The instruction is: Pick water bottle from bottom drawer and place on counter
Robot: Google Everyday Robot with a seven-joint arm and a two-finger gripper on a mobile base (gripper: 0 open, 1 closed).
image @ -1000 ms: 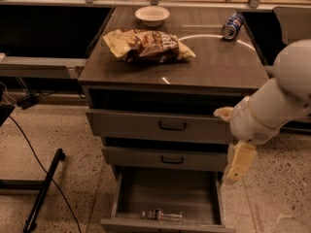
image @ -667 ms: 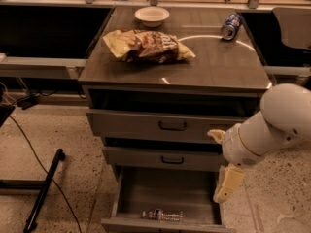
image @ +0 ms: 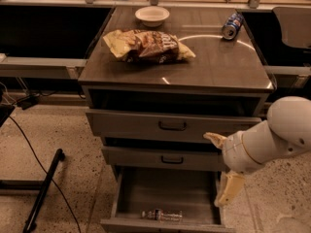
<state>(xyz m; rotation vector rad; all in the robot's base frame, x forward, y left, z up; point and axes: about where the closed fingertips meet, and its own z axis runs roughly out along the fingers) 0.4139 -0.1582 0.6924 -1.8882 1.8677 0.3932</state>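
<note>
The water bottle (image: 162, 215) lies on its side near the front of the open bottom drawer (image: 167, 193), cap to the left. The counter (image: 218, 64) is the dark glossy cabinet top. My gripper (image: 222, 166) hangs from the white arm at the drawer's right edge. One pale finger (image: 214, 139) points left over the middle drawer front. The other finger (image: 229, 189) points down beside the bottom drawer's right wall. They stand wide apart and hold nothing. The gripper is above and right of the bottle, apart from it.
On the counter lie a chip bag (image: 148, 45), a white bowl (image: 152, 15) and a blue soda can (image: 231, 25). Two upper drawers with dark handles (image: 172, 126) stick out slightly. A black stand and cable (image: 41, 188) lie on the speckled floor at left.
The arm and gripper have moved down, from beside the upper drawers to the right edge of the bottom drawer. The bottle has not moved.
</note>
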